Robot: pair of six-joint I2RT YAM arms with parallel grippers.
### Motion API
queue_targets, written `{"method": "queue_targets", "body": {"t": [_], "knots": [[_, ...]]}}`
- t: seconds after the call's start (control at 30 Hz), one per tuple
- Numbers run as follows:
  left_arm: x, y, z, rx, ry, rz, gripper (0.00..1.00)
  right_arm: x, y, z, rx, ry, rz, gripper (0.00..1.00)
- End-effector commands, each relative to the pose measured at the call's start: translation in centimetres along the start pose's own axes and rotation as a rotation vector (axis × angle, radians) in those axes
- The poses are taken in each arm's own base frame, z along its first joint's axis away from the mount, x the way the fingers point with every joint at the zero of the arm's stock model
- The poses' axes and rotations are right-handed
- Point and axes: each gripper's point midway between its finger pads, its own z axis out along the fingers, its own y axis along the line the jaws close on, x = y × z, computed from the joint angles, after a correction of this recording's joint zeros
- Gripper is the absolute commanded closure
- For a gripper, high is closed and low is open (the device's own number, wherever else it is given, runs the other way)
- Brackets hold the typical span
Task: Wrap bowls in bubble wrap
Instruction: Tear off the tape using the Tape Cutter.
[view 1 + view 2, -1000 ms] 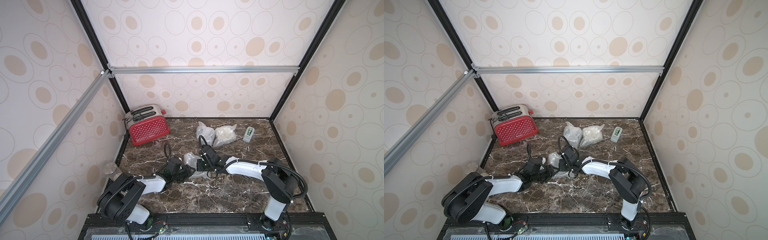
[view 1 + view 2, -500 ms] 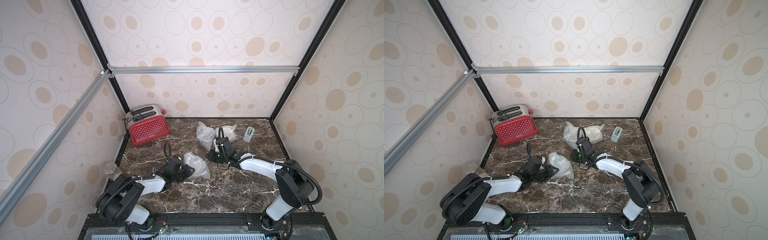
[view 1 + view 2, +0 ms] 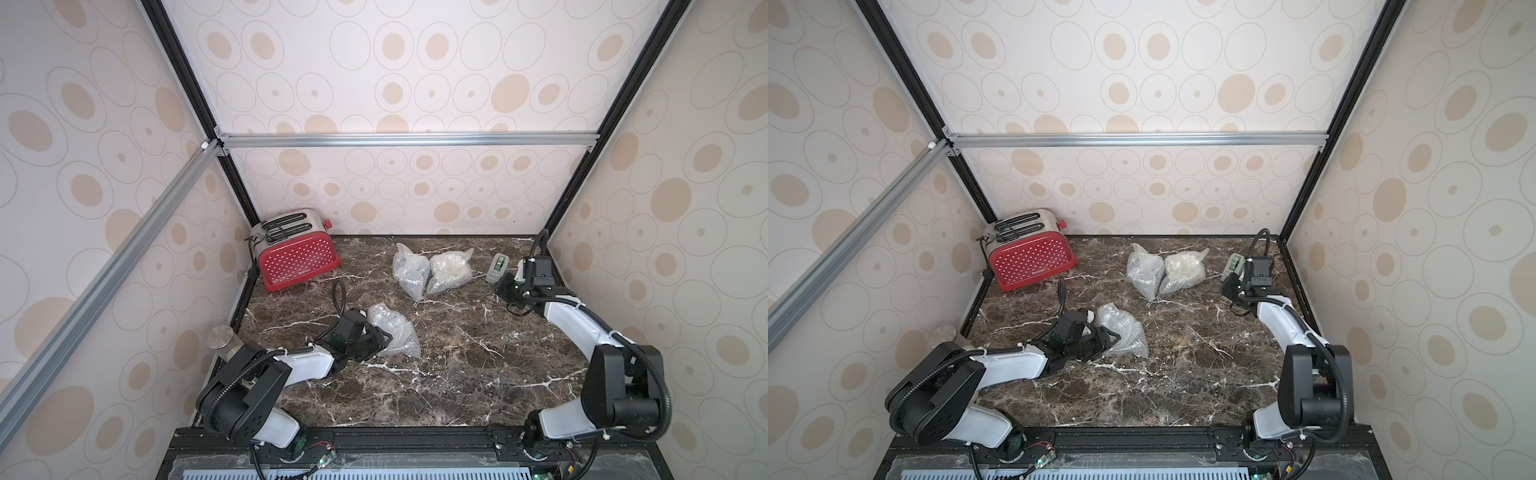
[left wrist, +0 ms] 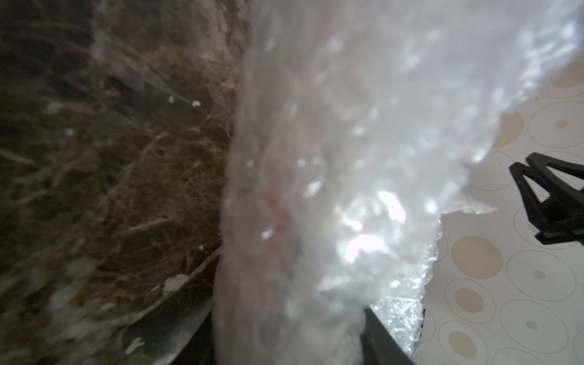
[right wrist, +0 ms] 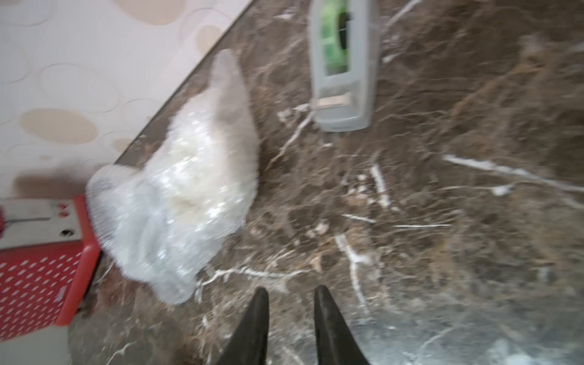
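Wrap [image 4: 347, 126]: clear bubbled plastic, crumpled into three lumpy bundles on the surface [image 3: 457, 374], each tapering to a loose point.
Near bundle [image 3: 395, 332]: front, left of centre; greyish and see-through, touching the left claw [image 3: 380, 338].
Back pair: grey bundle [image 3: 409, 272] and cream bundle [image 3: 451, 268], touching side by side near the back wall, between the toaster [image 3: 297, 257] and the tape dispenser [image 3: 498, 268].
Bowls: hidden; only a cream-white mass shows through the cream bundle.
Left claw: jaws apart with the near bundle's edge between them. In the wrist view both fingers lie against the plastic, one on each side of it.
Right claw [image 5: 292, 294]: jaws a narrow gap apart, holding nothing, over bare surface just beside the tape dispenser, near the cream bundle without touching it.
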Motion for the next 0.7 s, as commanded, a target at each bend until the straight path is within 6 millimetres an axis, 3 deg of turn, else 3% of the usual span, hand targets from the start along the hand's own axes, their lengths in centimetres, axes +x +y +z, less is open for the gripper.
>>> {"method": "queue_targets", "body": {"t": [0.0,0.13,0.3,0.47,0.67], "knots": [[-0.2,-0.8,0.2,0.002,0.010,0.031,0.48,-0.4,-1.7,1.6,0.011,0.074,0.004,0.71],[-0.1,-0.7,0.2,-0.011,0.015,0.038,0.48,-3.4,-3.3,4.4,-0.015,0.064,0.076,0.71],[-0.1,-0.8,0.1,-0.012,0.022,0.038,0.48,-6.1,-2.3,7.5,-0.076,0.076,0.075,0.72],[-0.2,-0.8,-0.1,-0.021,0.019,0.042,0.48,-7.4,-1.6,9.6,-0.121,0.085,0.082,0.73],[-0.2,-0.8,-0.1,-0.025,0.020,0.044,0.48,-8.0,-2.3,11.3,-0.109,0.109,0.083,0.72]]}}
